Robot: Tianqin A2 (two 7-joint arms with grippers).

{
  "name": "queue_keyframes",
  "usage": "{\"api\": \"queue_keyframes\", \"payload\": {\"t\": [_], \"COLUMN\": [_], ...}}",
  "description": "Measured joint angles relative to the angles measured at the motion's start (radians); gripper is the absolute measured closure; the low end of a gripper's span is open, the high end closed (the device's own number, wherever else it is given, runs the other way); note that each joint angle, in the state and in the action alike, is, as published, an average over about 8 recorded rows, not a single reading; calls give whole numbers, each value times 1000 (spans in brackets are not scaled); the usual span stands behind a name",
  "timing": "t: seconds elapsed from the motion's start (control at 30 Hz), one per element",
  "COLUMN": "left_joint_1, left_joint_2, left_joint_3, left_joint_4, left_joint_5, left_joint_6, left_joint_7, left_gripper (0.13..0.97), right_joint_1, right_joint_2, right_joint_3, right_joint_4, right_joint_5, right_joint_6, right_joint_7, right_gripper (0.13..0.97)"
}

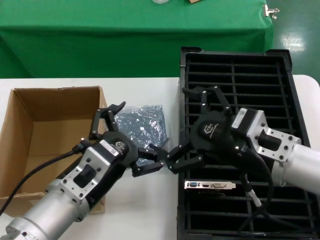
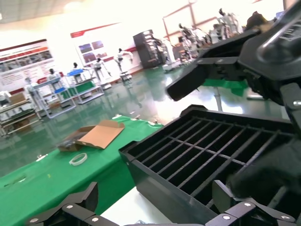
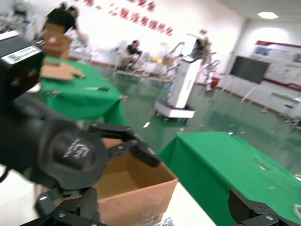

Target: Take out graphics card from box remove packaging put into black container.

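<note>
You are nearly done: the graphics card (image 1: 210, 185) sits in the black container (image 1: 295, 107), the packaging (image 1: 142, 125) lies off beside the box (image 1: 20, 107), and the left gripper (image 1: 131, 142) and right gripper (image 1: 187, 125) both gape wide, holding nothing.

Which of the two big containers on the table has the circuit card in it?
The black slatted plastic tray holds the graphics card; the brown cardboard box looks empty.

You see the graphics card (image 1: 210, 185) lying in the black container (image 1: 295, 115), both open hands nearly meeting beside the packaging (image 1: 142, 125) and empty box (image 1: 20, 125).
</note>
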Motion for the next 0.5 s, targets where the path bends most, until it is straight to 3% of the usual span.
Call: {"api": "queue_keyframes", "payload": {"t": [0.1,0.5], "left_joint_1": [13,62], "left_joint_2": [-6,-30], "left_joint_3": [-2,-12], "left_joint_4": [19,92], "left_joint_5": [-56,-275], "left_joint_6": [-42,-208], "left_joint_7": [23,114], "left_gripper": [269,158], "right_joint_1": [-37,-184], "right_joint_2": [-14,-70], "right_joint_3": [21,105], "right_joint_4": [-12,-60], "right_joint_5": [31,154], "right_joint_6": [54,267], "right_joint_7": [-30,-147], "right_gripper": [129,129]}}
